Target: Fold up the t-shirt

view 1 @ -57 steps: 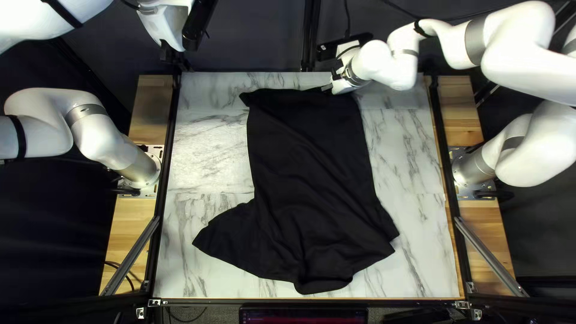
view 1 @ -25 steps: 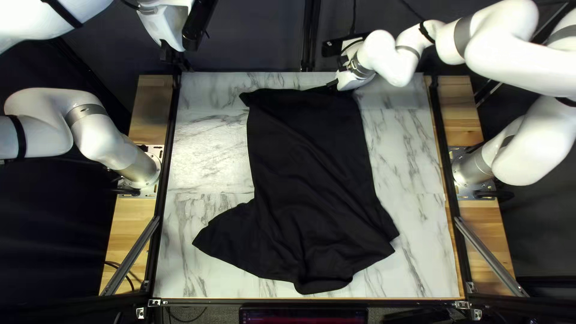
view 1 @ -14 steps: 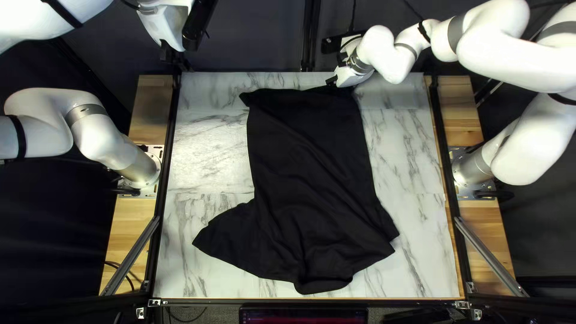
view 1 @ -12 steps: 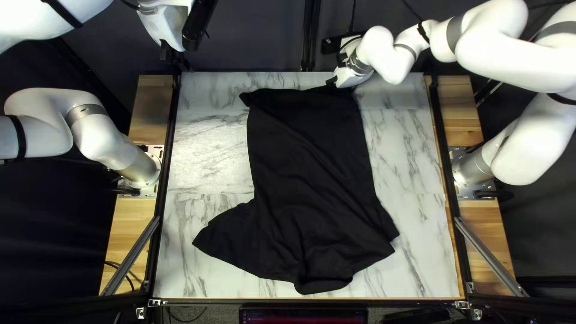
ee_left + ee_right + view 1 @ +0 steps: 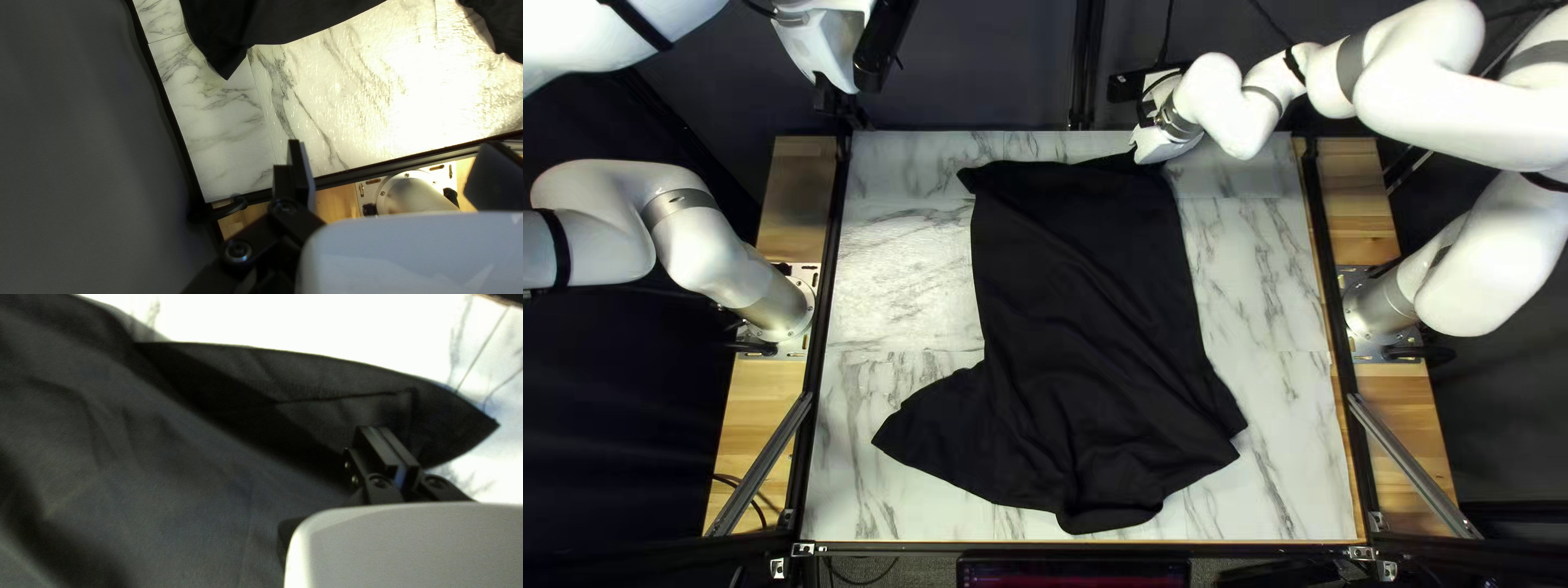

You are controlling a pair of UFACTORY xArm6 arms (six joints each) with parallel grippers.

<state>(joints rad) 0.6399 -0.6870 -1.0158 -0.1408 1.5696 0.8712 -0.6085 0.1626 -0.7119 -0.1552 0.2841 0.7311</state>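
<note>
Shirt lying rumpled on table.
Near far edge, I'm holding right gripper nearly closed, cannot tell if cloth's caught; left gripper hanging wide open, empty, by far-left corner.

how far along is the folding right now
Early, it looks. Done: the black cloth t-shirt lies mostly spread on the white marble-patterned table. In hand: my black-fingered right gripper, shut, is at the shirt's far end; whether it pinches cloth, I can't tell. My left gripper hangs open, off the shirt. Left: the flap jutting out sideways, the rumpled near end, and likely most folding.
</note>
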